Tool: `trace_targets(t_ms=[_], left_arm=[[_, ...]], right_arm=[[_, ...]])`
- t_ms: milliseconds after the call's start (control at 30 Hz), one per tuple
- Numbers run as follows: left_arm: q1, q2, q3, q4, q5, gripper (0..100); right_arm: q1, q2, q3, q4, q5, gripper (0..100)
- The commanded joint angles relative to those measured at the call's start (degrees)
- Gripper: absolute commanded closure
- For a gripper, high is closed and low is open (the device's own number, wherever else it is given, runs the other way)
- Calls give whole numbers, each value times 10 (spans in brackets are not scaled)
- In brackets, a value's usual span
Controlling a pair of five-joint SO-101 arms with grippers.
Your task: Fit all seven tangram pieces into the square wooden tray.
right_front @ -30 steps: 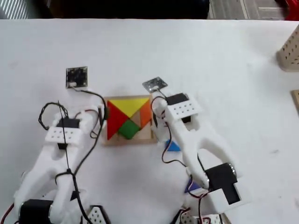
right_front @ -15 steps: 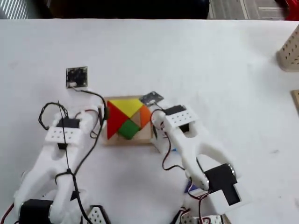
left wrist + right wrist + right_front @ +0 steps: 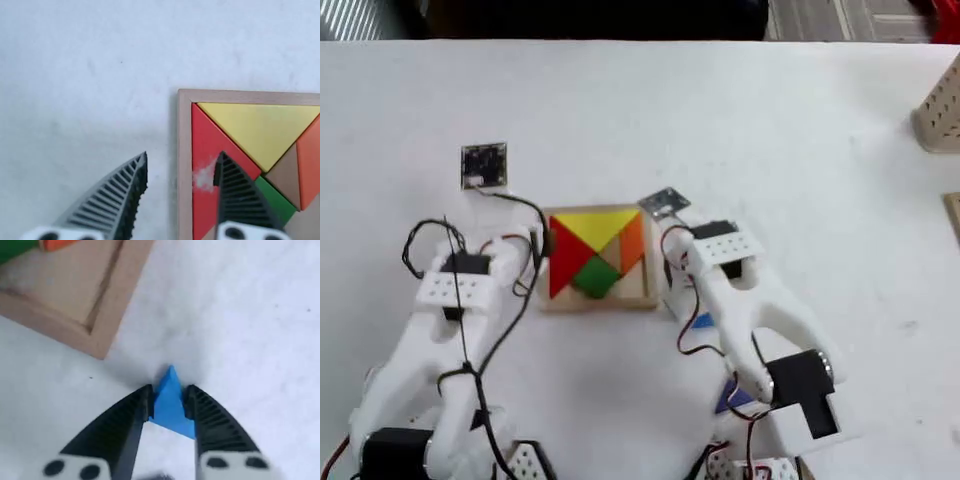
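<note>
The square wooden tray [image 3: 600, 301] lies at the table's middle with a yellow triangle [image 3: 592, 224], a red triangle [image 3: 563, 260], a green square [image 3: 595, 277] and an orange piece [image 3: 633, 240] in it. Its corner nearest the right arm is bare wood [image 3: 65, 295]. My left gripper [image 3: 181, 160] is open and straddles the tray's left rim [image 3: 184, 150], with one finger over the red triangle [image 3: 205, 145]. My right gripper [image 3: 169, 392] is shut on a small blue triangle [image 3: 171, 405] on the table, just off the tray's corner [image 3: 100, 335]. From above, that blue triangle [image 3: 700, 321] peeks out beneath the right arm.
Another blue-purple piece [image 3: 732, 398] lies by the right arm's base. A small black board [image 3: 484, 165] with a cable sits left of and behind the tray. A pegged wooden block [image 3: 940, 110] stands at the right edge. Open table stretches beyond the tray.
The right arm swung in against the tray's right side, then drew back to the right. The left arm and the tray's pieces kept still.
</note>
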Motion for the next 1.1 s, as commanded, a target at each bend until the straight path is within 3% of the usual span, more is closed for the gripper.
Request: trace_targets(t_ms=[0, 167, 400, 600, 867, 1067], left_arm=[[-5, -2, -3, -11, 4, 775], [-5, -2, -3, -11, 4, 775], [-4, -2, -3, -11, 4, 775], [4, -7, -3, -7, 4, 774], [93, -68, 13, 66, -17, 656], [70, -141, 70, 28, -19, 657]], right_arm=[[6, 0, 3, 0, 10, 912], [7, -3, -1, -1, 8, 982], [42, -31, -44, 37, 10, 970], [41, -102, -21, 97, 39, 797], [56, -200, 94, 75, 67, 859], [29, -168, 163, 5, 111, 783]])
